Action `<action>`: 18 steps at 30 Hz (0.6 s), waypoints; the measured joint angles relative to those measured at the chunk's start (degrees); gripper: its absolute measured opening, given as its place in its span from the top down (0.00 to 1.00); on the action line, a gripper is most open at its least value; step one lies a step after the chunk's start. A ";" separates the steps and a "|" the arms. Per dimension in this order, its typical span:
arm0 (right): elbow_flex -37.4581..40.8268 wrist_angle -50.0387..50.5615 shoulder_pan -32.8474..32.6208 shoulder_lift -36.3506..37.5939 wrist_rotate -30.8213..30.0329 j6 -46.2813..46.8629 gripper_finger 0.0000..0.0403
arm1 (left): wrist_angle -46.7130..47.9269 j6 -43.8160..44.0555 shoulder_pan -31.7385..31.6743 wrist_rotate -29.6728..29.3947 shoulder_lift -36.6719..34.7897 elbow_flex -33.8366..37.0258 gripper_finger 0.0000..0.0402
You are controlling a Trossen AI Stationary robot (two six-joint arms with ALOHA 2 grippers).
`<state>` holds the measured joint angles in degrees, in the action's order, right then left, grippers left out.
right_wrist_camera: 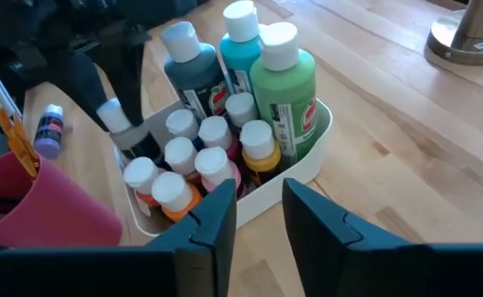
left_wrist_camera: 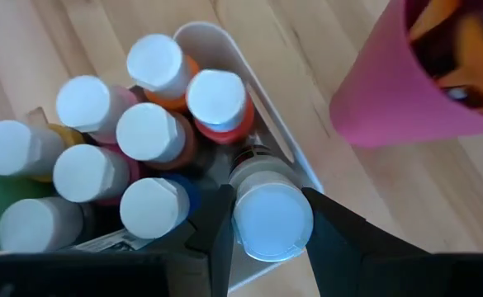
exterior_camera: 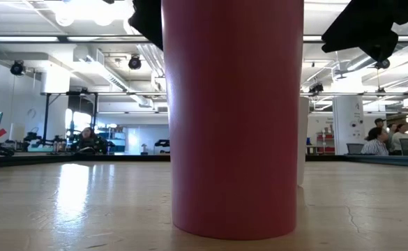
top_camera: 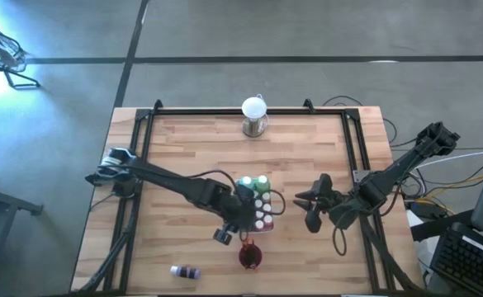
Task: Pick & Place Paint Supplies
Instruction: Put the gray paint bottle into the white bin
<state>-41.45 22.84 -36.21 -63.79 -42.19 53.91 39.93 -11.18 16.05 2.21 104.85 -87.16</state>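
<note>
Filling the low view, the cup (exterior_camera: 233,118) stands just beside the tray (right_wrist_camera: 307,144) of bottles. Left gripper (left_wrist_camera: 266,227) clamps a white-capped bottle (left_wrist_camera: 267,210) at the tray's corner: the placing step, I judge. Next: seat it, then release. Right gripper (right_wrist_camera: 259,210) waits nearby, jaws narrowly apart, empty

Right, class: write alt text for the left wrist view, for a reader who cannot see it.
The left gripper has its jaws closed around a white-capped paint bottle at the edge of a white tray packed with more white-capped bottles. A dark red cup stands beside the tray on the wooden table.
</note>
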 joint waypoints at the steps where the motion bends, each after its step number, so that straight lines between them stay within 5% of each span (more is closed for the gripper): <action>1: 0.00 -0.02 0.00 0.00 0.00 -0.09 0.77 | 0.15 -0.17 -0.05 -0.03 0.50 -0.22 0.69; 18: 0.22 -0.07 0.00 0.00 0.00 -0.59 0.87 | 1.00 -4.24 -1.31 -0.12 1.64 -0.83 0.66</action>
<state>-41.23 22.76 -36.21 -63.79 -42.19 53.32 40.93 -15.42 14.74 2.09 106.50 -87.99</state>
